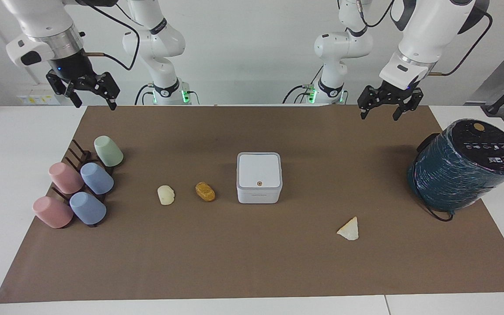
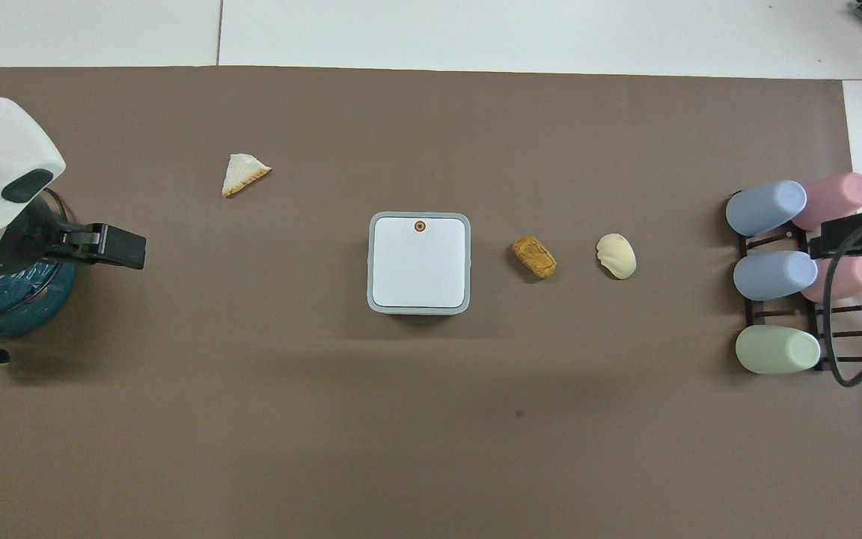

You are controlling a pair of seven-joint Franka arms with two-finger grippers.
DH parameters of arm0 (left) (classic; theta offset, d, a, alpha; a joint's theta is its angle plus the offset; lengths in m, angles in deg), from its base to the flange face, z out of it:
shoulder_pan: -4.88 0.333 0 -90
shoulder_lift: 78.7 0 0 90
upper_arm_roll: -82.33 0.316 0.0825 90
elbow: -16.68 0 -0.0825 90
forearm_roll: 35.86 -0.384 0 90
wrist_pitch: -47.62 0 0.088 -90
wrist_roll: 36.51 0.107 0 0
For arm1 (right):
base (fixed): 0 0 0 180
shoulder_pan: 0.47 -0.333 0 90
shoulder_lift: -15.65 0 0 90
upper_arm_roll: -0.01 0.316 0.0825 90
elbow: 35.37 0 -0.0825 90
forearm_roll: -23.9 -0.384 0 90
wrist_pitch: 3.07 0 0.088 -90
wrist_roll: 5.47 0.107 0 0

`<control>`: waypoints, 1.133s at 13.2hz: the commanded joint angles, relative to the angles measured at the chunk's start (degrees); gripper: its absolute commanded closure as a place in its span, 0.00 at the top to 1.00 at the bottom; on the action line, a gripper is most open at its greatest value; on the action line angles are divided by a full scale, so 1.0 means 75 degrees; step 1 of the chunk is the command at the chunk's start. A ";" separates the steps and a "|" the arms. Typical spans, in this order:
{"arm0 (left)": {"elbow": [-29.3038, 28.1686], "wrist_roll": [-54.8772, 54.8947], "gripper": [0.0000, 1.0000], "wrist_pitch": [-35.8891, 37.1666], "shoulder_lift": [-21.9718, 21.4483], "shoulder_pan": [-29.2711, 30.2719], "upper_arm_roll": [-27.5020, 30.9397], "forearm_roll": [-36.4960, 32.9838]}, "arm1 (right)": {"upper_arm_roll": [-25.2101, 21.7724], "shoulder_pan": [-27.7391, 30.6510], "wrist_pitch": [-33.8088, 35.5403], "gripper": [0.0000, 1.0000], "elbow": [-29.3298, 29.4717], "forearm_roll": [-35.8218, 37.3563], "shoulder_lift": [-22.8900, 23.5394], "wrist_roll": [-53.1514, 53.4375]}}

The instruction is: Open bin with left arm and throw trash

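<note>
Lid shut on the white bin (image 1: 259, 177); my left gripper (image 1: 385, 105) hangs spread-fingered over the mat's end by the teal drum (right gripper (image 1: 89, 92) waits, open). I'd press the orange dot (image 1: 259, 183) squarely.

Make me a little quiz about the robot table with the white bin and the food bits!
1. True or false: the bin's lid is shut.
2. How many trash pieces lie on the brown mat?
3. Which piece is closest to the bin: A cream lump, B golden-brown lump, C pale wedge?

Key: 1 true. 2 three. 3 B.
</note>
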 commanded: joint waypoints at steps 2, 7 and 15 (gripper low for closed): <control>-0.0066 -0.0035 1.00 -0.0148 -0.0069 -0.0057 -0.0030 -0.0091 | -0.0018 0.0009 -0.0122 1.00 -0.0360 -0.0084 -0.0192 -0.0161; -0.0066 -0.0012 1.00 -0.0148 -0.0058 -0.0069 -0.0030 -0.0091 | -0.0007 -0.0119 -0.2064 1.00 -0.1940 -0.0471 -0.0357 -0.0161; -0.0066 -0.0023 1.00 -0.0124 -0.0058 -0.0198 -0.0053 -0.0091 | -0.0007 -0.0460 -0.3847 1.00 -0.2798 -0.0482 0.0708 -0.2301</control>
